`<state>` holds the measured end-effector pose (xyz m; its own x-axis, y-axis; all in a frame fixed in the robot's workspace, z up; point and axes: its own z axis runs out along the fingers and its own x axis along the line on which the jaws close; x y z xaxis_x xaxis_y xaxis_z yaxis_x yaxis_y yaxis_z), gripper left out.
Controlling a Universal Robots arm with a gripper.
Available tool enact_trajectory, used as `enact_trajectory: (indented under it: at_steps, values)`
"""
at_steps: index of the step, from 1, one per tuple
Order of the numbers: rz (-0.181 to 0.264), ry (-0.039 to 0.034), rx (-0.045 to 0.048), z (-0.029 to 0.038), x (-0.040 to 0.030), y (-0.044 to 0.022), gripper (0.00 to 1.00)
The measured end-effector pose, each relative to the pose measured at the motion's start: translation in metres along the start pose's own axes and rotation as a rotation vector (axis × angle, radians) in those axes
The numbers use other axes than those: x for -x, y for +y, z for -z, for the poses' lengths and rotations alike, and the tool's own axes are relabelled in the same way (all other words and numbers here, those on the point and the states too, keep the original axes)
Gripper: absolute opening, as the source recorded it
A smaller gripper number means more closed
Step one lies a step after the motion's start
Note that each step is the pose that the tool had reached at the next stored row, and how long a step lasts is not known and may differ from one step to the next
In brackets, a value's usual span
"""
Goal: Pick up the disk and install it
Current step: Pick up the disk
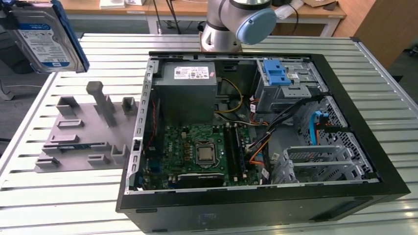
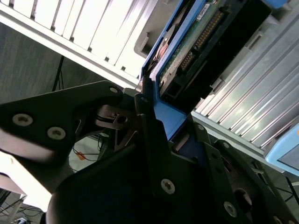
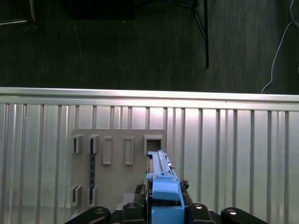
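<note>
Second wrist view, right at the tool: the gripper (image 2: 163, 116) is clamped on the disk (image 2: 196, 42). One dark finger (image 2: 148, 126) presses flat against the blue carrier frame, and the drive's green circuit board faces this camera. In the first wrist view the disk (image 3: 162, 186) stands edge-on in the gripper (image 3: 163, 212). Beneath it are the grey holder fixture (image 3: 117, 182), with its row of slots, and the slatted metal table (image 3: 233, 154).

In the exterior view the disk (image 1: 44, 34) hangs high at the exterior view's left, label side out, clear of the table (image 1: 65, 196). It is up over the fixture (image 1: 85, 132) and well apart from the open computer case (image 1: 261, 205). The case lies on its side just beside the fixture, on the exterior view's right of it. Inside it are the motherboard (image 1: 202, 152), the grey power-supply box (image 1: 189, 93) and a drive cage with a blue latch (image 1: 284, 81). Behind the case rises the arm (image 1: 228, 22), and wooden desks (image 1: 163, 7) stand farther back.
</note>
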<state>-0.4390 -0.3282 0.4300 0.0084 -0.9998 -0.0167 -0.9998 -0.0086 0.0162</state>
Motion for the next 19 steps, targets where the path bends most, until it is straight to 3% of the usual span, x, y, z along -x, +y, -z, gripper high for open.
enact_trajectory:
  at_steps: [19]
  values:
    - [0.0,0.0,0.0,0.0103,0.0002,0.0002,0.36]
